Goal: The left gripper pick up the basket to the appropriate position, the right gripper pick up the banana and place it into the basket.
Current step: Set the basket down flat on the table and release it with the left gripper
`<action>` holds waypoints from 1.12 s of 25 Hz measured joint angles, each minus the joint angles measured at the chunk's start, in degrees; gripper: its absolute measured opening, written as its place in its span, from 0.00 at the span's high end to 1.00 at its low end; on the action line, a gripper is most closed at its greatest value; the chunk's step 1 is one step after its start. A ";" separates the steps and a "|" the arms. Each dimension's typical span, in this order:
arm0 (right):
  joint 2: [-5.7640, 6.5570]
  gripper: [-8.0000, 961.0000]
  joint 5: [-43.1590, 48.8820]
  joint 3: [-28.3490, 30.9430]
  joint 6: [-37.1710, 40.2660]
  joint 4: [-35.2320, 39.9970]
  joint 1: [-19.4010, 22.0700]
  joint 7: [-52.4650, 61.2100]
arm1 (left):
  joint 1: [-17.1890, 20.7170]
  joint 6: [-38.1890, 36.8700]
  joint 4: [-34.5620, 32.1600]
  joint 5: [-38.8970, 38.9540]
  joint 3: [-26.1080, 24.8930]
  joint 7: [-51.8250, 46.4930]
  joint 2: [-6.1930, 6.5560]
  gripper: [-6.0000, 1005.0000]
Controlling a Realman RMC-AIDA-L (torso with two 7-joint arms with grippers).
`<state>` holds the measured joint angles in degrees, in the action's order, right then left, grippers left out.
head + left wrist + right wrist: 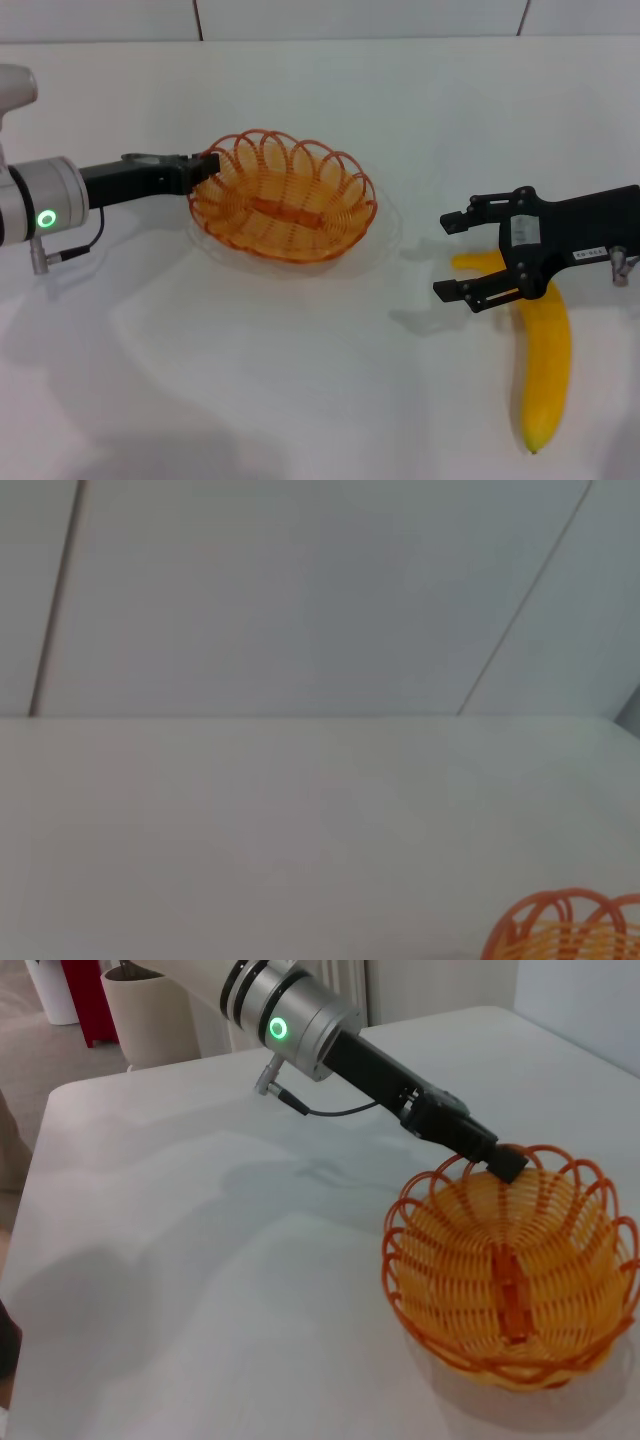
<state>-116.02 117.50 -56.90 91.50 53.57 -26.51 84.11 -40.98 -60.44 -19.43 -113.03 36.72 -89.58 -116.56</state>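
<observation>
With the left gripper point(205, 168) pinching the basket point(283, 196) rim at nine o'clock, the right gripper point(462, 257), jaws spread, hovers over the banana point(543, 355) at four o'clock; next comes descending and closing.

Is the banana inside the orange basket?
No, the banana lies on the table under the right gripper, well apart from the empty basket.

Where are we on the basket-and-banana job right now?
Early. The left gripper is at the rim of the orange wire basket, which looks tilted; the gripper pinches the rim. The right gripper is open above the stem end of the yellow banana, still lying on the white table. Grasping and placing the banana remain.
</observation>
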 joint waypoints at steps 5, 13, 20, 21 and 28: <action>0.00 0.08 0.00 0.03 0.00 -0.07 -0.03 0.00 | 0.88 0.00 0.53 0.16 -0.02 -0.55 0.01 0.92; 0.00 0.08 0.00 -0.12 0.00 -0.47 -0.26 -0.03 | 1.10 0.63 2.07 2.27 -0.03 0.99 -0.11 0.92; 0.00 0.08 0.00 -0.05 0.00 -1.37 -0.92 -0.23 | 1.10 0.68 3.04 3.34 0.28 2.60 -0.14 0.92; 0.00 0.08 0.00 -0.08 0.00 -1.37 -0.92 -0.23 | 1.10 0.68 3.05 3.34 0.29 2.60 -0.15 0.92; 0.00 0.08 0.00 -0.18 0.00 -1.37 -0.91 -0.19 | 1.08 0.68 3.08 3.35 0.21 2.60 -0.17 0.92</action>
<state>-116.02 117.51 -57.08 91.49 52.20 -27.42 83.92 -39.90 -59.76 -16.35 -109.68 36.93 -86.99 -116.72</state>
